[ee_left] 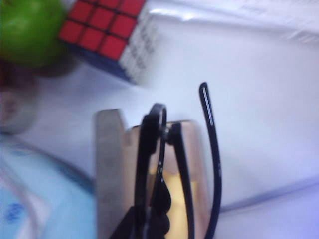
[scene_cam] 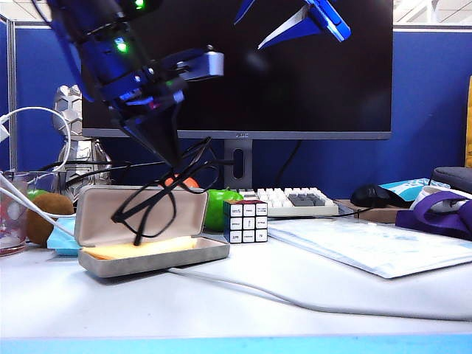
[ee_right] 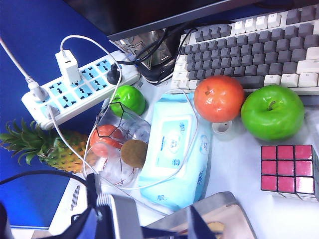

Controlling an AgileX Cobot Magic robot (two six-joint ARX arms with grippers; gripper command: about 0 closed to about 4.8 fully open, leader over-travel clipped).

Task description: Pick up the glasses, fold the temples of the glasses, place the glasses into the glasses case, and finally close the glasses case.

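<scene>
Above the open glasses case point(scene_cam: 151, 258), left gripper point(scene_cam: 164, 151) jaws clench the glasses point(scene_cam: 158, 195); right gripper point(scene_cam: 291, 26) jaws spread, high up.

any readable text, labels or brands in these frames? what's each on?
None can be read.
monitor: small logo on its lower bezel, too small to read.
wet wipes pack: blue printed label, blurred.
keyboard: key legends too small.
cube: black marks on its white stickers, illegible.
paper sheet: faint print, illegible.
</scene>
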